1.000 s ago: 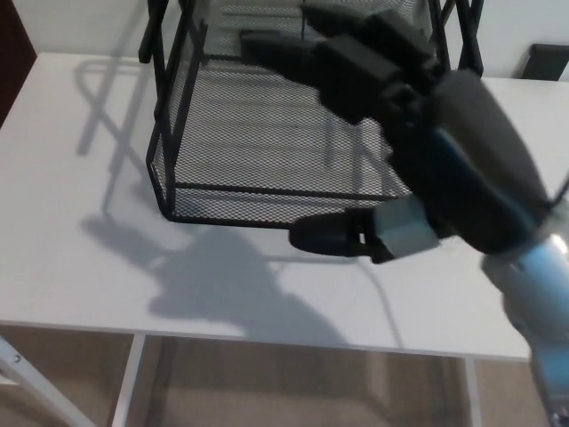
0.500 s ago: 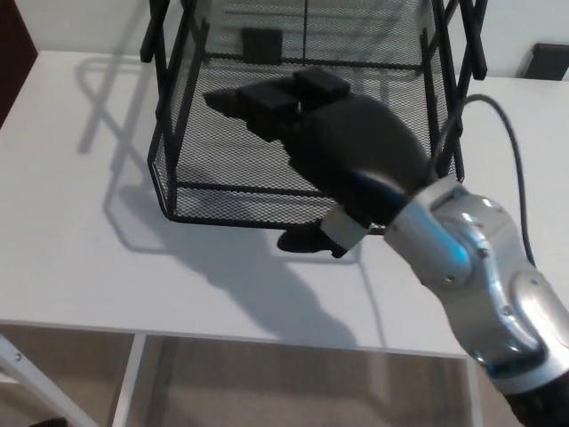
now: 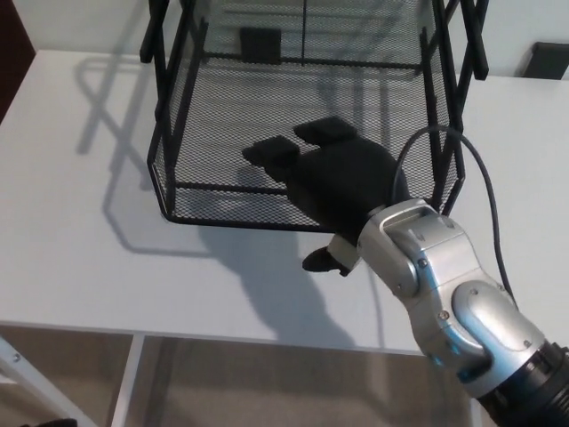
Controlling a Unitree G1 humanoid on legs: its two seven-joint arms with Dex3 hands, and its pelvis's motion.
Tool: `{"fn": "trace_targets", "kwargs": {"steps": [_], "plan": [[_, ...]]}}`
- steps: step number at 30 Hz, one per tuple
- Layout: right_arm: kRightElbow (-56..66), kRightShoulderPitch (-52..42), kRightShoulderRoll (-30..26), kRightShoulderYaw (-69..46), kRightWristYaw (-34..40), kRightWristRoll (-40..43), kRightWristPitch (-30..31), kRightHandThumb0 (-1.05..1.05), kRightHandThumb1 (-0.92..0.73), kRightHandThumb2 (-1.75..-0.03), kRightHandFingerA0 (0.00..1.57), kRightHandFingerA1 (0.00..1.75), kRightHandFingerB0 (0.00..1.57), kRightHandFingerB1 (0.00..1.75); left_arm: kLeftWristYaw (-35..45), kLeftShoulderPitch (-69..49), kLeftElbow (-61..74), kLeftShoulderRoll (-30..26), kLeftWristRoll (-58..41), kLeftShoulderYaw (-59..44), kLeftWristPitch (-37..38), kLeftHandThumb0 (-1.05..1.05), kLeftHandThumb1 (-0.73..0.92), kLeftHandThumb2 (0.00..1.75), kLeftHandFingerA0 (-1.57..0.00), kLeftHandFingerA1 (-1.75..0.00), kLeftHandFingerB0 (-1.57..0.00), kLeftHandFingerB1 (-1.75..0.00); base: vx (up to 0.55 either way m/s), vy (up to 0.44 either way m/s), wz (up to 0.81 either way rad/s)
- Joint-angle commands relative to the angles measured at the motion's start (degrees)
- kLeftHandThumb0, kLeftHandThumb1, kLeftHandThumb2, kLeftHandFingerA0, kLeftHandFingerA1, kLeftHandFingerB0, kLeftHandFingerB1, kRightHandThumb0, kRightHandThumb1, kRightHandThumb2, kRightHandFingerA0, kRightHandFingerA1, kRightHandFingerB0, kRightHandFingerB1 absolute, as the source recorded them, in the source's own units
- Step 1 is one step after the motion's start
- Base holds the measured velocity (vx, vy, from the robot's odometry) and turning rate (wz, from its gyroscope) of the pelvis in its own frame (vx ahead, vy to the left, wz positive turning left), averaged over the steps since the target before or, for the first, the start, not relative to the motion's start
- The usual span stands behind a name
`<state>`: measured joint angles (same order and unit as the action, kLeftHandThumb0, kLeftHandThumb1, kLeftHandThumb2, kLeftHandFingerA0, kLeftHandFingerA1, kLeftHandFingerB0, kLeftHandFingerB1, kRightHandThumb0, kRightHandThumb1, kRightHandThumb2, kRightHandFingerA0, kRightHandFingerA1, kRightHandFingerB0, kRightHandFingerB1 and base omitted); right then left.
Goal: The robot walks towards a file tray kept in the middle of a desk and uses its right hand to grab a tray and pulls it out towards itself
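A black wire-mesh file tray [image 3: 267,98] stands in the middle of the white desk [image 3: 80,249], its lowest tray open toward me. My right hand [image 3: 331,182] reaches over that tray's front rim [image 3: 240,189]. Two fingers [image 3: 276,153] lie inside, above the mesh floor. The thumb [image 3: 322,260] sits outside and below the front wall. The fingers are spread apart and hold nothing. My silver forearm [image 3: 444,294] comes in from the lower right. Only a dark tip of my left hand shows, at the bottom left edge.
A small dark object [image 3: 547,60] lies at the desk's far right edge. Black frame posts [image 3: 160,27] rise on both sides of the tray. The desk's front edge [image 3: 178,331] runs across the bottom, with floor and a white leg below.
My right hand has dropped lower and come toward me, from high above the tray down onto its front rim. More of the forearm now shows.
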<state>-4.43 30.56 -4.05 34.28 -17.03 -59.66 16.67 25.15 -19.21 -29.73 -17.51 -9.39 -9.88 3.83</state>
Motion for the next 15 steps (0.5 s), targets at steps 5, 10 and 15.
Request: {"fn": "trace_targets", "kwargs": {"steps": [5,10,15], "plan": [[-0.43,-2.65,0.40,2.57,-2.47,-7.68,9.14,-0.60,-0.39,-0.71,0.07,0.30,0.11,0.34,-0.56,-2.32,0.58,-2.60,3.42,1.18,2.96,-0.38,0.43,0.65,-0.58,-0.48,-0.45,-0.45,0.00,0.000,0.00],[0.95,-4.44,1.13,3.25,-2.95,-8.08,10.17,-0.56,-0.42,-0.54,0.07,0.26,0.16,0.27,-1.25,-2.23,1.43,-2.89,4.12,1.54,2.10,-0.35,0.45,0.64,-0.58,-0.47,-0.46,-0.44,0.00,0.000,0.00],[1.27,-5.71,1.19,3.64,-2.17,-8.06,9.90,-0.59,-0.39,-0.68,0.08,0.32,0.11,0.34,-0.82,-0.92,1.39,-2.73,3.30,1.48,1.31,-0.35,0.43,0.64,-0.58,-0.48,-0.48,-0.45,0.00,0.000,0.00]]}}
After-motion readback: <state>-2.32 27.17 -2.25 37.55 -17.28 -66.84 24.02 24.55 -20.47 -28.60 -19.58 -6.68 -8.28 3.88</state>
